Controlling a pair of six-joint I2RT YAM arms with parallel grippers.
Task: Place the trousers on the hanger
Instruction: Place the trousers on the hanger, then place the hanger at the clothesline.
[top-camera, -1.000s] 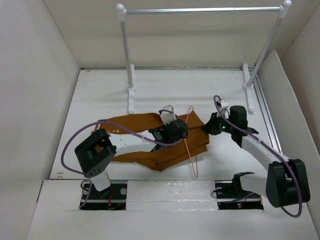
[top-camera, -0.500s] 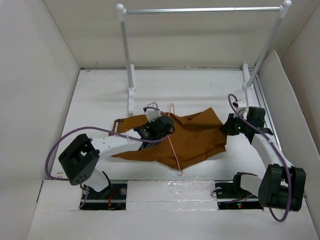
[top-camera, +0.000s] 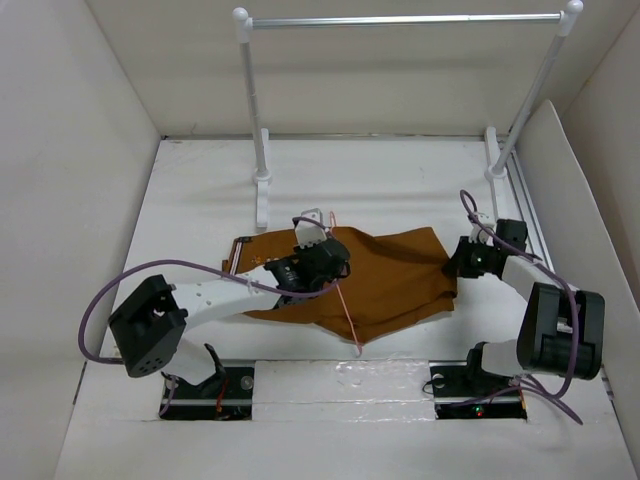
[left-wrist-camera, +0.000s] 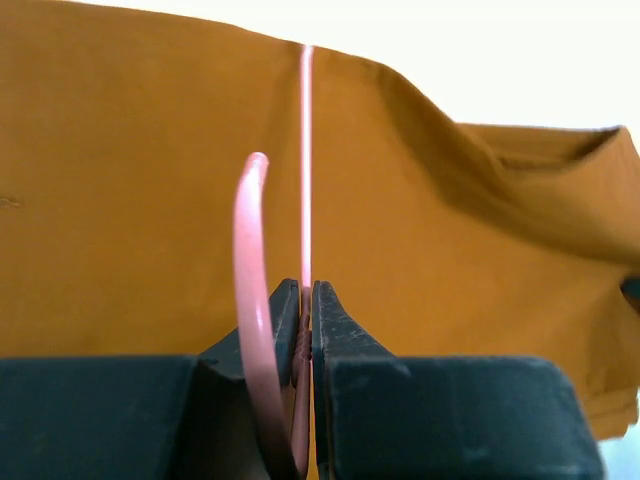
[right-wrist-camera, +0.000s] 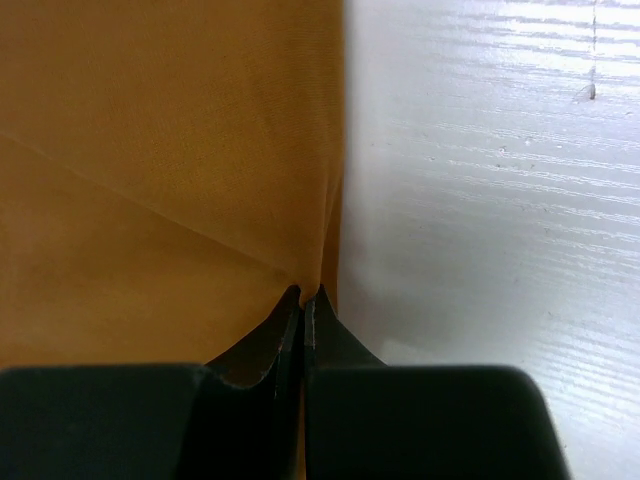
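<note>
- left gripper (left-wrist-camera: 306, 295): jaws pressed together on the hanger (left-wrist-camera: 306, 150), pinching the thin pink wire next to its curved hook.
- right gripper (right-wrist-camera: 302, 295): jaws closed tight on the right edge of the trousers (top-camera: 390, 270), with a small fold of cloth nipped between the tips.
- trousers lie on the table (top-camera: 200, 200) mid-way between the two arms, well in front of the rail (top-camera: 400, 19). they are not hung on anything.
- hanger wire runs across the top of the cloth, from the left gripper down toward the near edge. its low end pokes out past the cloth onto the table.
- change over the last second: right gripper has pulled outward to the right, taking the cloth edge with it.
- trousers have slid to the right as a whole, with the right edge much closer to the right side of the table.
- left gripper and hanger have shifted left, and the wire now crosses the left-centre of the cloth rather than its right part.
- left arm's elbow has swung lower and further left.
- both grips look the same as before, and the rail has not moved.
</note>
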